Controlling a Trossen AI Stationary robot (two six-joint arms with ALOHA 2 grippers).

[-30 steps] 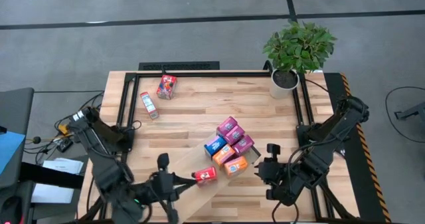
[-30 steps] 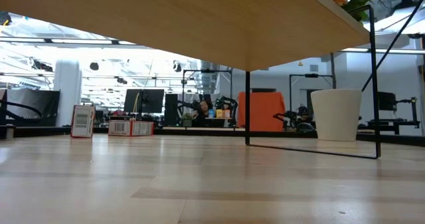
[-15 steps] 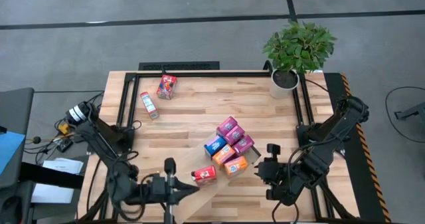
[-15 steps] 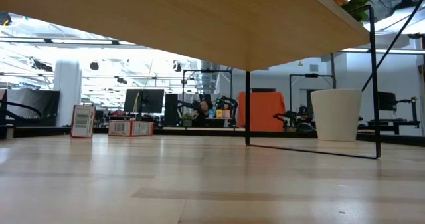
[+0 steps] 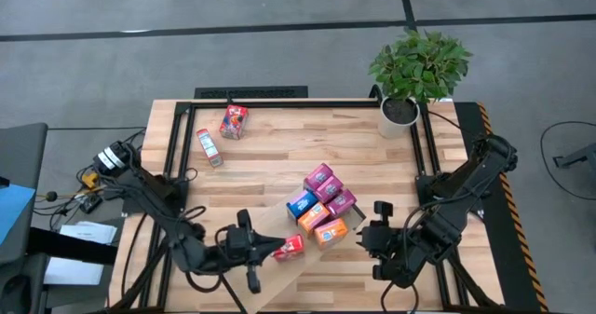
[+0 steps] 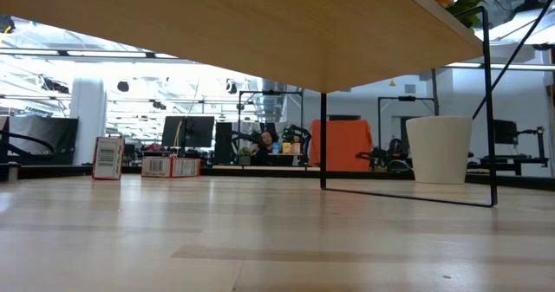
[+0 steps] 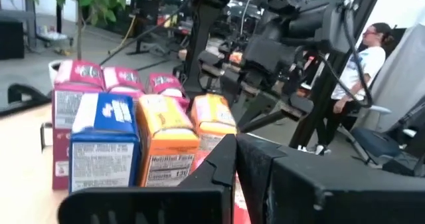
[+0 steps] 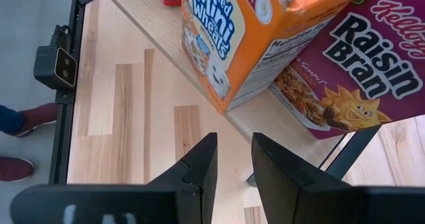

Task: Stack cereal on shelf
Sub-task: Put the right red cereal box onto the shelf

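Left gripper (image 5: 250,251) had only shifted and turned a little at the near end of the shelf (image 5: 265,223) over the last second, staying just beside the red box (image 5: 289,246); right arm and all the boxes hadn't moved. Left fingers were together with nothing between them, and the left wrist view showed them pointed at the cluster (image 7: 133,127) from the side. Landmark is the shelf, lying diagonal across the table (image 5: 279,151), near end by the left arm. Red box lay alone at that near end, long axis roughly along the board; the six-box cluster (image 5: 323,205) of pink, blue and orange sat packed at the shelf's far end just beyond it. Two more boxes (image 5: 222,132) were still off the shelf, well apart from it on the far-left table. Right gripper (image 5: 377,235) waited just off the shelf's right edge beside the orange box (image 8: 249,41), fingers slightly apart, holding nothing. Red box sat straight ahead of the left fingertips, so left was clearly the nearer arm; my read is a closed-finger nudge toward the cluster, risk being the box pivoting rather than sliding.
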